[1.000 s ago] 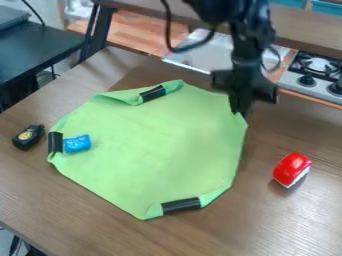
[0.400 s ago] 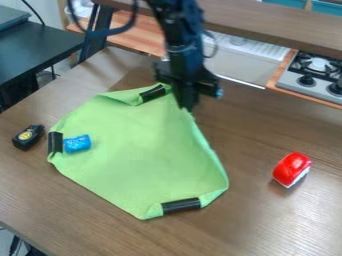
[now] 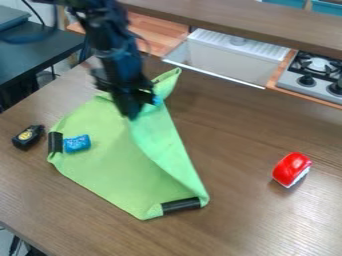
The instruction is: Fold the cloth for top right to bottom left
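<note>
Currently, the cloth (image 3: 113,167) lies under the blue packet (image 3: 77,143), only partly folded. Up and right of this packet, the gripper (image 3: 131,115) pinches the cloth's edge; laying down and releasing remain.

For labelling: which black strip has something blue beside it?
The left black strip on the green cloth: blue block beside it, none by the bottom strip.

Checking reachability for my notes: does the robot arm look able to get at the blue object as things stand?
Probably not yet: its tool seems to have hold of the green cloth. Otherwise likely, as the blue object lies nearby, uncovered.
</note>
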Controlling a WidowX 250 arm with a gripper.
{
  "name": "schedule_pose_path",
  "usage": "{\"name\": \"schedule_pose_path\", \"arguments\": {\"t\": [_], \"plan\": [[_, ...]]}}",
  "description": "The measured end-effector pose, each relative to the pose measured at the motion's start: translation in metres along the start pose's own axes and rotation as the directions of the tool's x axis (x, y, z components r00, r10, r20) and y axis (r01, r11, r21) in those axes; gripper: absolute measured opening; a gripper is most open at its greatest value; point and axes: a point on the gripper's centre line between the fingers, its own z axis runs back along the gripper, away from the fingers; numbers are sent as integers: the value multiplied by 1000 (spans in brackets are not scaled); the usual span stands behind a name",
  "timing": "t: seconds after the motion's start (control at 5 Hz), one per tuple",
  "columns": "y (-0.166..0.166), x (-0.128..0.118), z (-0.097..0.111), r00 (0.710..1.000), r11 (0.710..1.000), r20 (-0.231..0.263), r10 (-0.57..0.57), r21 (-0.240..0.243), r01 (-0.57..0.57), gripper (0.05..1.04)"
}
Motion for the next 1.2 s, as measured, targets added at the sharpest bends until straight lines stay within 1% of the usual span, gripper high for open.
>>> {"name": "schedule_pose_path", "arguments": {"t": [0.2, 0.4, 0.6, 0.8, 1.0, 1.2], "plan": [[18, -20, 13, 999, 999, -3, 32, -19, -32, 49], [39, -43, 29, 996, 996, 3, 90, -17, -89, 49], [46, -54, 38, 992, 992, 12, 124, -5, -124, 49], [59, -65, 44, 984, 984, 11, 177, 30, -178, 61], [67, -72, 46, 968, 967, -15, 252, 51, -251, 195], [75, -80, 49, 946, 942, -54, 320, 127, -311, 438]]}}
